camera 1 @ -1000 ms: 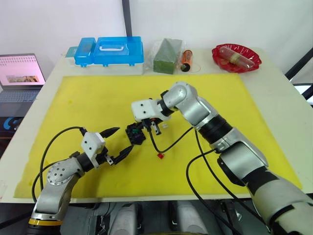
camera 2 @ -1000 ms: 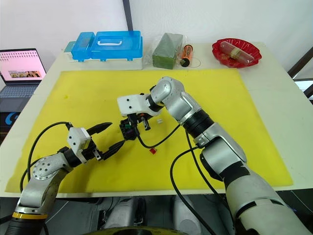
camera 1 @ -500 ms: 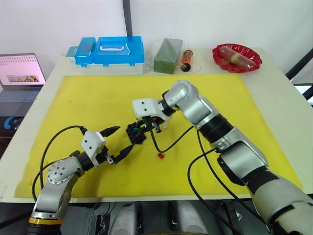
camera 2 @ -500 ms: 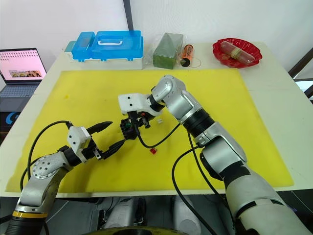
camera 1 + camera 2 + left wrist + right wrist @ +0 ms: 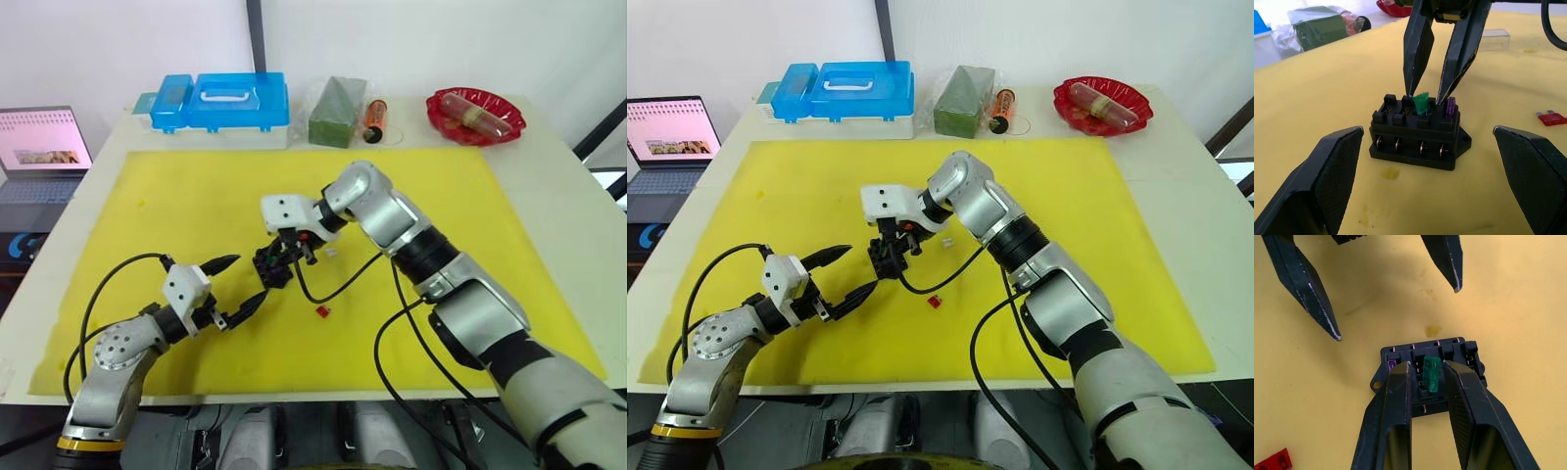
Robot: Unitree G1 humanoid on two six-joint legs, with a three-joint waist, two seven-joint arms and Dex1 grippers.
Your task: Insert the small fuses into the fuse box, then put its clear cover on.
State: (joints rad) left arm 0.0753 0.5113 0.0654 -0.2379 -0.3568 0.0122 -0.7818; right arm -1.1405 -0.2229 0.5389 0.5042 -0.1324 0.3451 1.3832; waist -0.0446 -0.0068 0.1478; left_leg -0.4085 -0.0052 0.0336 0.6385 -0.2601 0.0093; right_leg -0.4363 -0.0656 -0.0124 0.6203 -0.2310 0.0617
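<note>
The right gripper (image 5: 1425,95) is reached in over the middle of the yellow mat (image 5: 196,196), its two black fingers pointed down onto the top of the fuse box (image 5: 1418,134). The fingers are parted slightly, one on each side of the green fuse (image 5: 1421,103); whether they actually press on it cannot be made out with certainty. The left gripper (image 5: 233,284) is held low, just beside the box on the near-left, its fingers spread wide and touching nothing.

The fuse box is seen as a small black block with rows of slots and a mounting ear at each end, resting flat on the mat. The green fuse is seated in a middle slot — tilted a little, not fully down. A purple fuse (image 5: 1450,106) is stood in the slot beside it. A red fuse (image 5: 320,312) is left lying on the mat near the box, and the clear cover (image 5: 1493,40) lies on the mat beyond it.

The mat is spread on a pale table (image 5: 558,176). Along the far edge are set a blue case (image 5: 220,101), a green block (image 5: 335,113) and a red dish (image 5: 473,116); a laptop (image 5: 39,147) is seen off the left side.
</note>
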